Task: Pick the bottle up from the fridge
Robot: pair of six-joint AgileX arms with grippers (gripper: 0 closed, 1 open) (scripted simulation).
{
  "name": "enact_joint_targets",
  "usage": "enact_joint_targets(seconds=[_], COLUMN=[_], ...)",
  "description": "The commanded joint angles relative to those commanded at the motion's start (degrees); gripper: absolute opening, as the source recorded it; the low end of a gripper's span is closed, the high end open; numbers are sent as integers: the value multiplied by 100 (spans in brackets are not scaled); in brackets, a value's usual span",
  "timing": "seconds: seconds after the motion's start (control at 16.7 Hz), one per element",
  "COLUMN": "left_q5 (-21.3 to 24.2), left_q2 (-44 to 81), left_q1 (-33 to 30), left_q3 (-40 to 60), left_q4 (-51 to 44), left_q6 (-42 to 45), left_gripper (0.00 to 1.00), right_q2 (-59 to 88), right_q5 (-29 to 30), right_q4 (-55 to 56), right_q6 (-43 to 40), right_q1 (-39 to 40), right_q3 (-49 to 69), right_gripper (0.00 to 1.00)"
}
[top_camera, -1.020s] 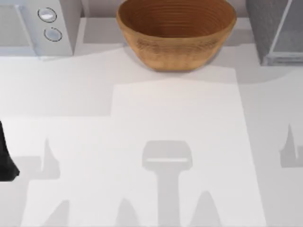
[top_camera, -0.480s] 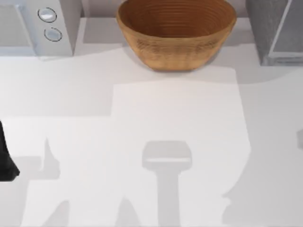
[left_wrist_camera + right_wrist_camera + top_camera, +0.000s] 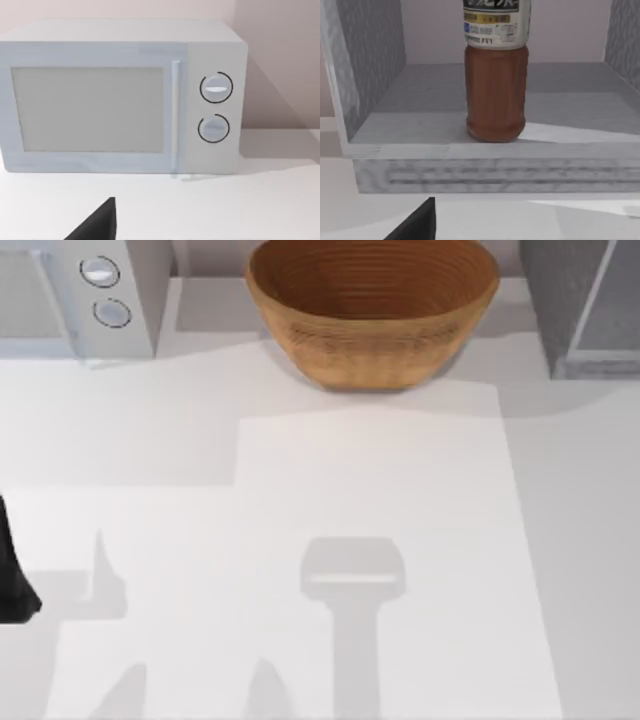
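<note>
The bottle [image 3: 496, 95] stands upright on the floor of the open fridge [image 3: 495, 172] in the right wrist view. It holds reddish-brown liquid and wears a white label; its top is cut off by the frame. A black part of my right gripper [image 3: 415, 225] shows low in that view, in front of the fridge's front edge and apart from the bottle. In the top view the fridge [image 3: 580, 300] stands at the table's back right, its inside hidden. My left gripper [image 3: 15, 585] is parked at the table's left edge.
A white microwave [image 3: 90, 295] with two round knobs stands at the back left; the left wrist view faces its door [image 3: 90, 110]. A wicker basket [image 3: 372, 315] sits at the back middle. Arm shadows lie across the white table [image 3: 350, 460].
The shadow of my right arm has slid off the table's right side in the top view. The left arm, basket, microwave and fridge have not moved.
</note>
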Motion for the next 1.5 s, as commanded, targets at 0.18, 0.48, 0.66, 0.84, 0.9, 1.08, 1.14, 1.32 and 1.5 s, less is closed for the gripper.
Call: enact_joint_targets(seconds=[0.18,0.48,0.66,0.84,0.9,1.08,1.14,1.32,1.5], left_q5=[0,0,0,0,0,0,0,0,0], left_q2=[0,0,0,0,0,0,0,0,0], left_q1=[0,0,0,0,0,0,0,0,0], left_q3=[0,0,0,0,0,0,0,0,0], left_q4=[0,0,0,0,0,0,0,0,0], left_q6=[0,0,0,0,0,0,0,0,0], left_gripper=[100,100,100,100,100,100,100,100,100], right_q2=[213,206,400,718,840,1211,1315,1505,1531], right_q5=[-90,-72,138,566,731,1226,1378,1717,1779], right_q4=[270,246,-4,-557,-781,-1479,-1701,-2184,-2267], right_q6=[-3,-6,-34,-48,-44,-20,-13,0,1], right_q1=[-89,-57,132,517,672,1156,1307,1643,1706], right_q3=[69,61,449,1343,1726,2906,3223,3809,3899], right_gripper=[100,100,100,100,100,100,100,100,100])
